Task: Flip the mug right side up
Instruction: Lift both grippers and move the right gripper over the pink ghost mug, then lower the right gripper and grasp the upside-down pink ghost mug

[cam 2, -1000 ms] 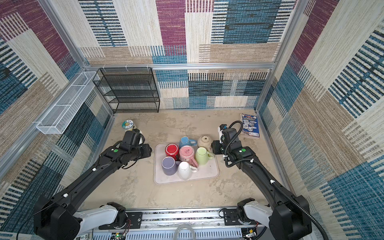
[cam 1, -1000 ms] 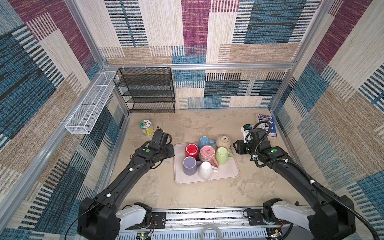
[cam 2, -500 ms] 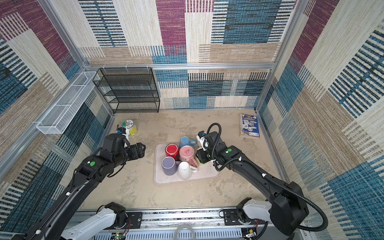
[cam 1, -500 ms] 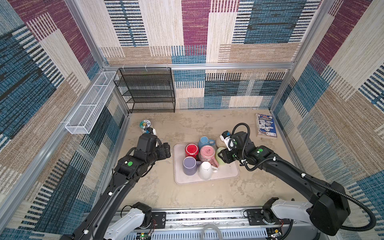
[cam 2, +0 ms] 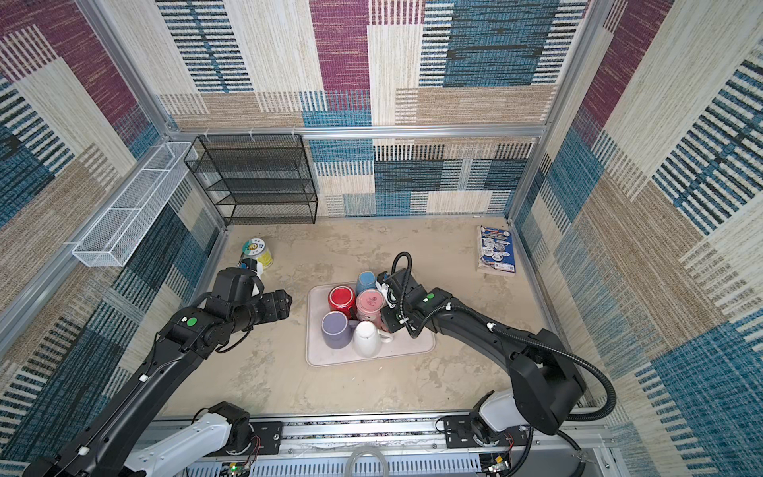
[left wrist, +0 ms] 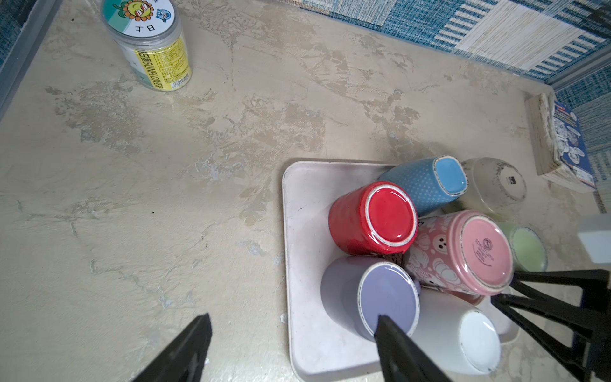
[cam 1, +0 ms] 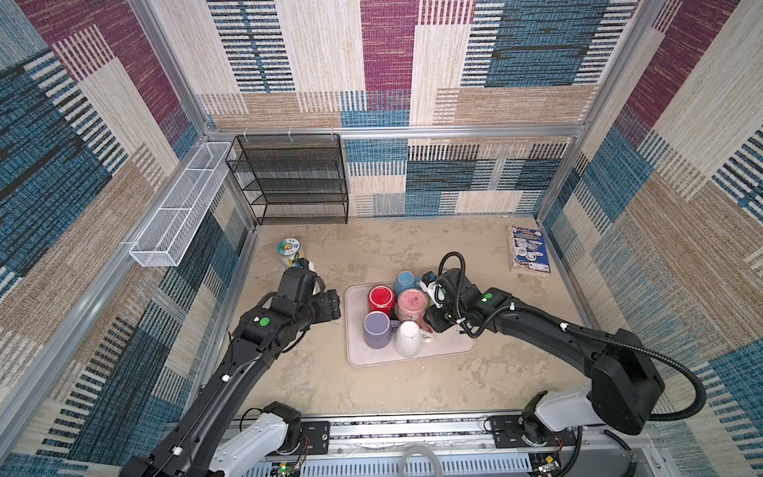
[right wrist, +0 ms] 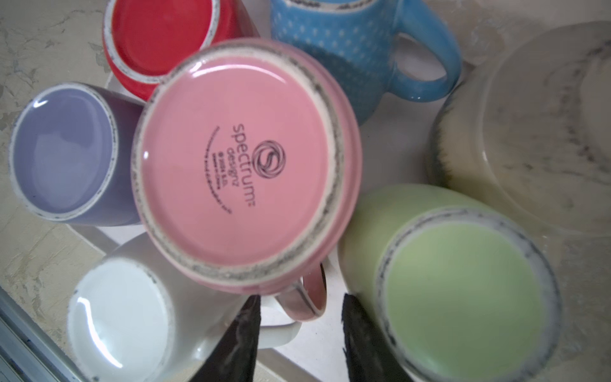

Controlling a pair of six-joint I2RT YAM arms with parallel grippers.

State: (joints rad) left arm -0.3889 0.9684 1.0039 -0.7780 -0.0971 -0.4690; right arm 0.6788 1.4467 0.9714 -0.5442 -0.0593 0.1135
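Right hand (right wrist: 301, 297) stood released astride the handle (right wrist: 315, 301) of the upside-down pink mug (right wrist: 238, 165), left hand (left wrist: 292, 319) hung released, empty, beside the tray (left wrist: 297, 231), above the worktop (left wrist: 165, 198).

Left end effector (left wrist: 291, 325) spread wide; right end effector (right wrist: 301, 299) partly spread.

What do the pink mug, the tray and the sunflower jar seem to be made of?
Pink mug: probably glazed ceramic; glossy base, rough unglazed foot ring, printed maker's stamp.
Tray: likely plastic; matte, pale, rounded corners.
Sunflower jar: seemingly clear plastic; see-through wall, printed label.
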